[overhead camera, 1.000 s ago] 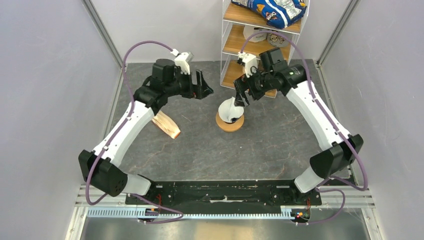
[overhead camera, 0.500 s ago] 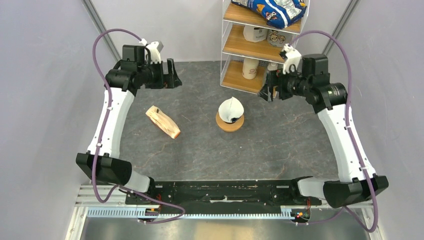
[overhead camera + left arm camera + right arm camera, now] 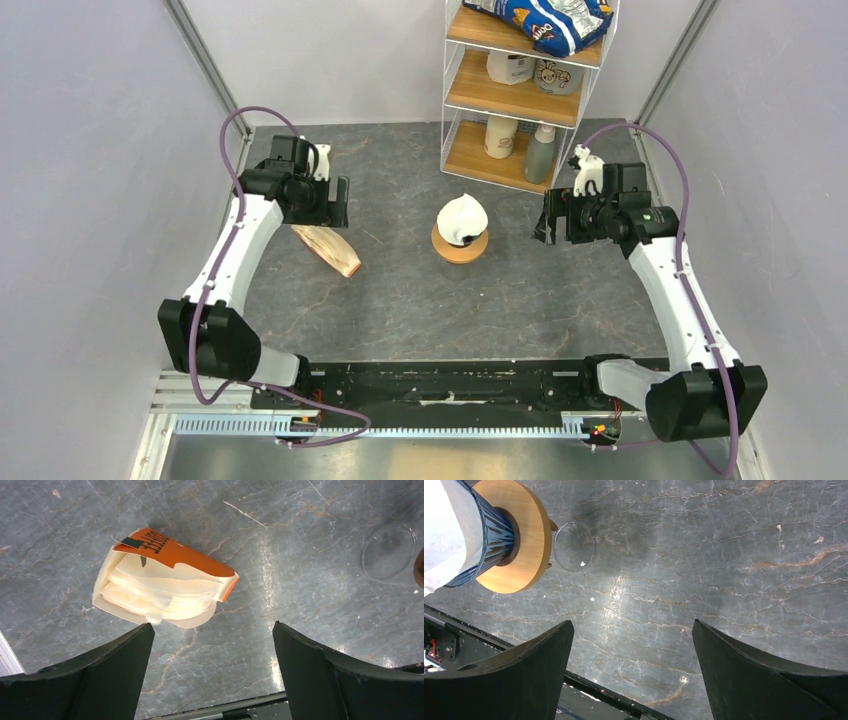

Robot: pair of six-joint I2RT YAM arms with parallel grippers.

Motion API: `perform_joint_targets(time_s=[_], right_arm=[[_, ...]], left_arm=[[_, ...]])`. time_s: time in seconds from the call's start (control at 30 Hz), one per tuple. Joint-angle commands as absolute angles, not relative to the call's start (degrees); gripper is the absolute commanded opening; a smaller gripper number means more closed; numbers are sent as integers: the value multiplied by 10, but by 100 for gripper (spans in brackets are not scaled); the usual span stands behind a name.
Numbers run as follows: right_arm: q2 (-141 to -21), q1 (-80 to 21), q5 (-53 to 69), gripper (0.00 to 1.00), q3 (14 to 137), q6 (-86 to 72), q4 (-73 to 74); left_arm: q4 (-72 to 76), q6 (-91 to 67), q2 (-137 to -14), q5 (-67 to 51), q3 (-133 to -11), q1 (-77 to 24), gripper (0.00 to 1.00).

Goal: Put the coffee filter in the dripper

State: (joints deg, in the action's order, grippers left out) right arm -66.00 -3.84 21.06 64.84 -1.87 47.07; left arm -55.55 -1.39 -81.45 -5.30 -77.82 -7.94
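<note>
You are looking at the coffee filter point(image 3: 461, 213), a thin white paper cone, sitting inside the dripper point(image 3: 496, 530) with its upper edge sticking up past the rim. The dripper, dark blue and ribbed, is standing wide end up on the tan ring point(image 3: 458, 252).

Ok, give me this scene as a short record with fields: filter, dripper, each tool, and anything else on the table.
coffee filter: white paper cone, seated in the dripper
dripper: dark blue, ribbed, sitting on the wooden ring
left tool: open, empty, near the filter pack
right tool: open, empty, over bare table
filter pack: orange and cream, lying left of the dripper
task: looks done
</note>
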Motion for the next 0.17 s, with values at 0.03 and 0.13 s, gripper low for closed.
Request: perform_joint_targets(time_s=[0.03,0.13], right_arm=[[-645,-35,215,97,644,-6,419],[-647,-35,215,97,648,-4,417]], left_arm=[[-492,5,-782,-17,-777,-77,97],[-488,5,-781,-14,-782,-78,98]])
